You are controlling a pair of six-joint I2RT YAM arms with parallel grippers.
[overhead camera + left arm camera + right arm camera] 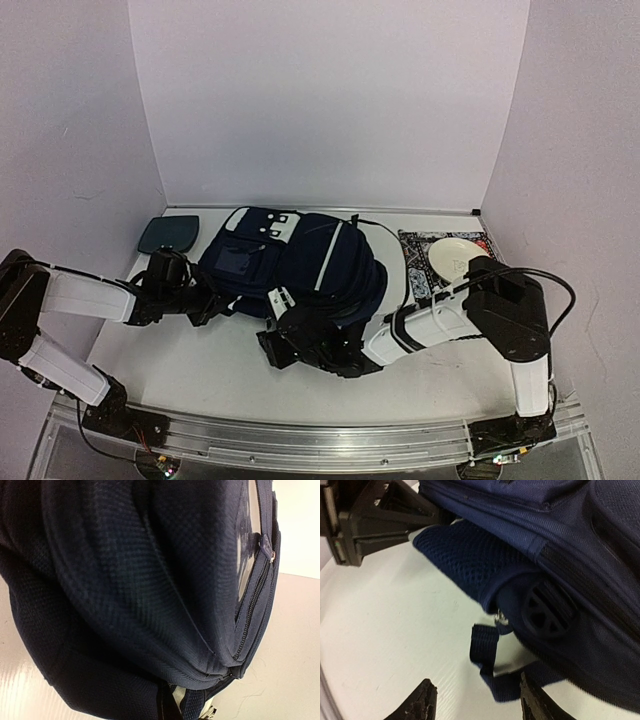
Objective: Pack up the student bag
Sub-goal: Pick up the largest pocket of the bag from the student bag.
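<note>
Navy student bag [300, 262] lies on the bench [200, 372]. Right claw [479, 702] gapes empty at its near edge. Left claw [213, 300] meets its left side, opening impossible to tell.

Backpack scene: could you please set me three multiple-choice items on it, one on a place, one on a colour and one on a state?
1. In the top view, where is the plate relative to the backpack?
A. On its left
B. On its right
C. On top of it

2. What colour is the flat pad at the back left of the table?
A. Red
B. Dark teal
C. Yellow

3. What state is the right gripper in?
A. Open
B. Shut on the plate
C. Out of view

Answers:
1. B, as the plate lies on the table to the right of the backpack.
2. B, as the pad looks dark teal in the top view.
3. A, as the right wrist view shows its jaws standing apart.
</note>
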